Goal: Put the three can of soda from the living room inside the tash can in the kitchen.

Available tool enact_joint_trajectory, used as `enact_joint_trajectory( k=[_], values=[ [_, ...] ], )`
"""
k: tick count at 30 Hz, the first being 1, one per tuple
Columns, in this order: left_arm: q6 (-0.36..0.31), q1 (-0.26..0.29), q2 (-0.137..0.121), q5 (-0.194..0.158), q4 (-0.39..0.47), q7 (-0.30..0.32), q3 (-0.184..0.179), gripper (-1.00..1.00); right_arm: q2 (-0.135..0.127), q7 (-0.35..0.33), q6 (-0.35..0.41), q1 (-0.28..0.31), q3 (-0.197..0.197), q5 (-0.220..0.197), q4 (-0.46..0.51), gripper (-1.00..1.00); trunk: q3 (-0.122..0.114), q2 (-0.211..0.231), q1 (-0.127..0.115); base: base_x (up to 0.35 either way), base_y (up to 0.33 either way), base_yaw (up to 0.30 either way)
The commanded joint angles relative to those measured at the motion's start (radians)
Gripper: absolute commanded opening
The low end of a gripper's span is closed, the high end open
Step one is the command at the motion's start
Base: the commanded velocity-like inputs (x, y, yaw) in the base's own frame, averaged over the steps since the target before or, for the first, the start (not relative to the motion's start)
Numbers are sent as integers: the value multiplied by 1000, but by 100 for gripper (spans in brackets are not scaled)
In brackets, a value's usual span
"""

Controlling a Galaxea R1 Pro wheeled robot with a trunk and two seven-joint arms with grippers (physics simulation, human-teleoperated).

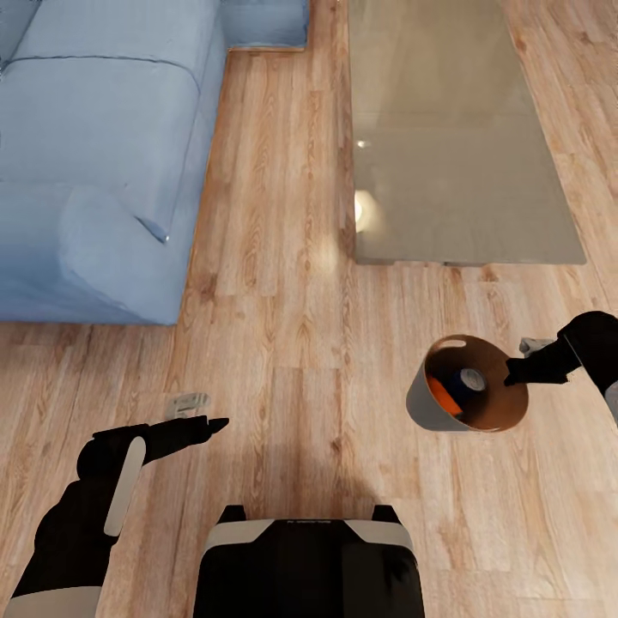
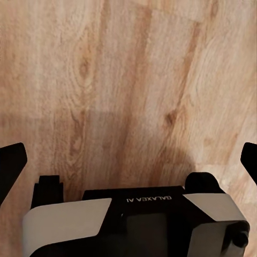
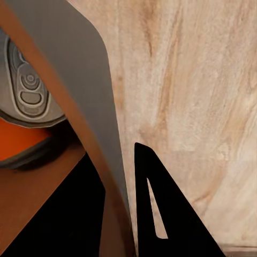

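Observation:
The tash can (image 1: 429, 396), a light grey bin with a brown inside, hangs tilted over the living room floor at the right. Inside it lie an orange can of soda (image 1: 444, 396) and a dark blue one (image 1: 468, 382). My right gripper (image 1: 515, 371) is shut on the bin's right rim. In the right wrist view the bin wall (image 3: 91, 107) runs between my right gripper (image 3: 120, 214) fingers, with a silver can top (image 3: 27, 85) and an orange can (image 3: 21, 142) inside. My left gripper (image 1: 199, 415) is open and empty above the floor, as the left wrist view shows (image 2: 128, 160).
A blue sectional sofa (image 1: 103, 163) fills the far left. A glass-topped low table (image 1: 455, 137) stands ahead at the right, just beyond the bin. Light wood floor (image 1: 283, 309) runs between them. My own base (image 1: 309, 566) is at the bottom.

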State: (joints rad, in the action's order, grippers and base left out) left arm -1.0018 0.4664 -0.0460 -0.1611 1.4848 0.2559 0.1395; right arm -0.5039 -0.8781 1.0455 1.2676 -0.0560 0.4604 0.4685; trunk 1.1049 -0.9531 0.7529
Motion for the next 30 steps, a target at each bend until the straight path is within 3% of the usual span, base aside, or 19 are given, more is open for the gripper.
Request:
enact_joint_trajectory(
  k=[1,21,30],
  values=[
    [0,0,0,0,0,-1,0,100,1,-2,2,2,-2,3,-3,-100,-1,0,0,0,0,0],
    [0,0,0,1,-1,-6,0,100,-1,1,2,10,-2,7,-15,-100,-21,0,0,0,0,0],
    [2,0,0,1,-5,-10,0,100,-3,1,2,9,-2,9,-14,-100,7,-63,34,0,0,0]
  ],
)
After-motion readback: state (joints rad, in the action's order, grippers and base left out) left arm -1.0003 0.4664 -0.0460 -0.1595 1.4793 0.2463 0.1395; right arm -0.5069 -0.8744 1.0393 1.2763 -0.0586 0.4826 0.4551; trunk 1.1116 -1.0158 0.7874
